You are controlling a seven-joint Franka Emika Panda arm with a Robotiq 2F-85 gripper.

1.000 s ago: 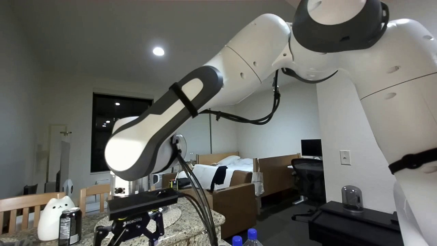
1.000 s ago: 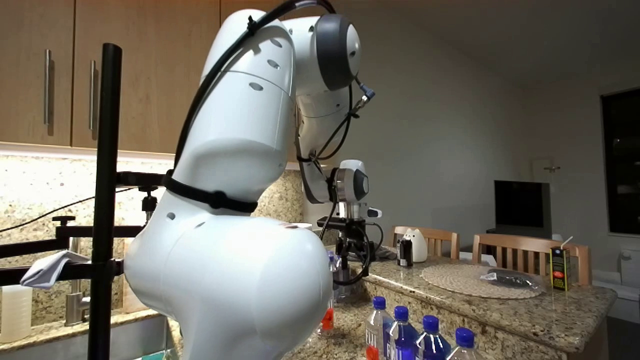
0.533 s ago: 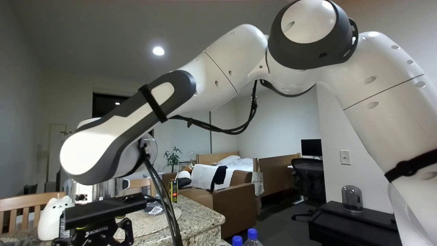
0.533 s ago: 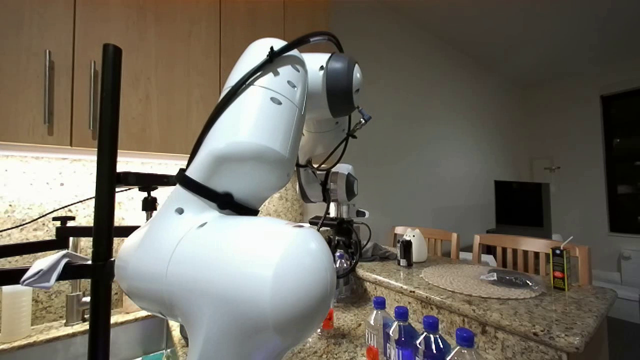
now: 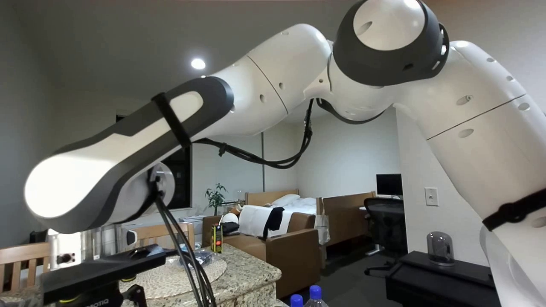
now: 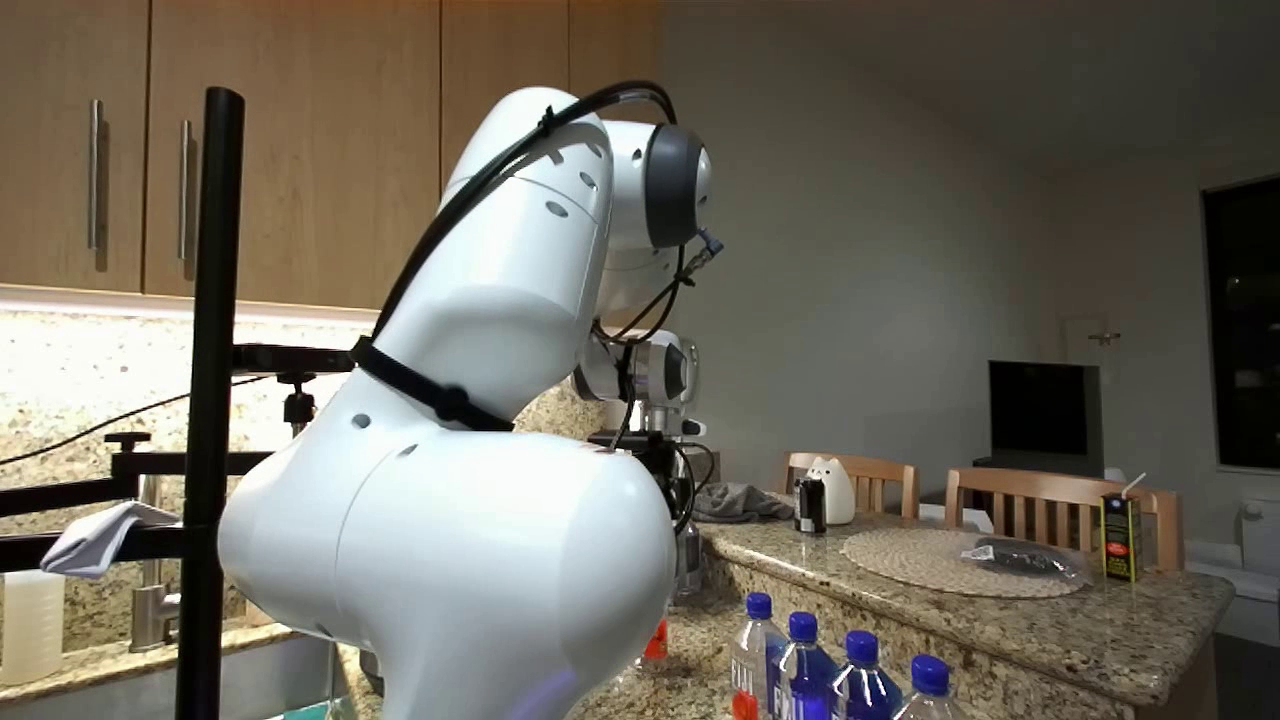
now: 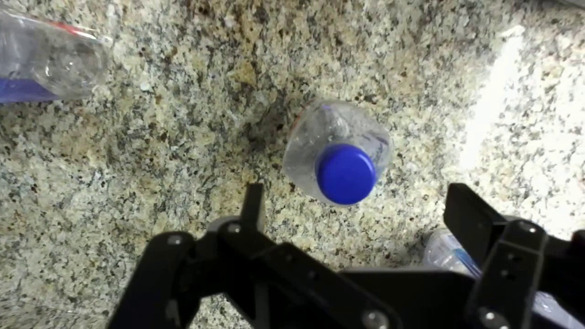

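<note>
My gripper (image 7: 356,194) is open and empty in the wrist view, its two black fingers spread wide. A clear bottle with a blue cap (image 7: 346,174) stands upright on the speckled stone counter (image 7: 192,137), seen from above. Its cap lies between the fingers in the picture, touching neither. Part of a clear bottle (image 7: 450,253) shows behind the right finger, and another bottle (image 7: 55,59) is at the upper left. In an exterior view the gripper (image 6: 680,490) is partly hidden behind the arm, with a clear bottle (image 6: 687,565) below it. Elsewhere its fingers are mostly cut off by the frame.
Several blue-capped bottles (image 6: 803,660) stand in a row below the raised counter (image 6: 1120,640). On that counter are a black can (image 6: 810,506), a white cat figure (image 6: 838,495), a grey cloth (image 6: 740,502), a woven mat (image 6: 900,560) and a drink carton (image 6: 1120,537).
The arm and gripper have moved left in both exterior views, and the gripper has stayed at about the same height. The cat figure and can are now hidden in an exterior view. The bottles have not moved.
</note>
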